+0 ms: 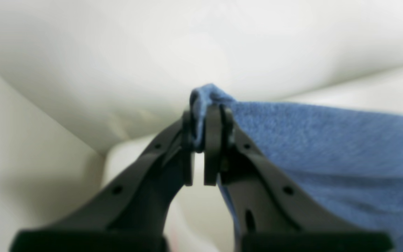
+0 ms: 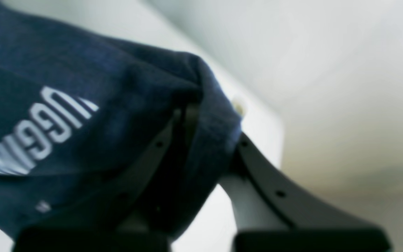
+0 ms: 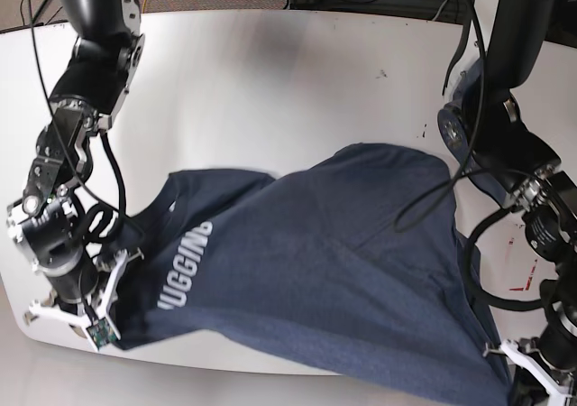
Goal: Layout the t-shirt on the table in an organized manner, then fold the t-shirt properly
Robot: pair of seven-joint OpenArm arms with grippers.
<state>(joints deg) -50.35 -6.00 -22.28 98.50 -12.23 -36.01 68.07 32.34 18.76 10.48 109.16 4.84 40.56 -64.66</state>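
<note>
White and glossy, the broad curved-edged surface (image 3: 288,72) fills the base view, dark cables trailing across the floor beyond its far rim. Held up over the near half by both grippers hangs a navy cotton t-shirt (image 3: 343,271) with white block lettering, rumpled and slanting, its near hem spilling past the near edge.

Left fingers (image 1: 201,136) now: black, pressed almost together, and a small bunched fold of blue cloth is pinched right between the tips, poking out just above them. From that pinch the fabric runs away to one side and drapes down over the outer face of one finger (image 1: 219,140). Behind the tips, only pale blurred surface. In the base view this gripper (image 3: 541,370) sits at the shirt's near corner, right at the frame's edge.

Right fingers (image 2: 201,126) next: closed as well, and here the shirt wraps right over them. One finger is buried under the dark cloth, the other (image 2: 257,164) shows dark grey and bare beside it. The gathered edge humps over the tips, and the white lettering lies on the fabric stretching away from the covered finger. In the base view this gripper (image 3: 86,302) clamps the shirt's opposite corner, close to the printed word, just over the near rim.
</note>
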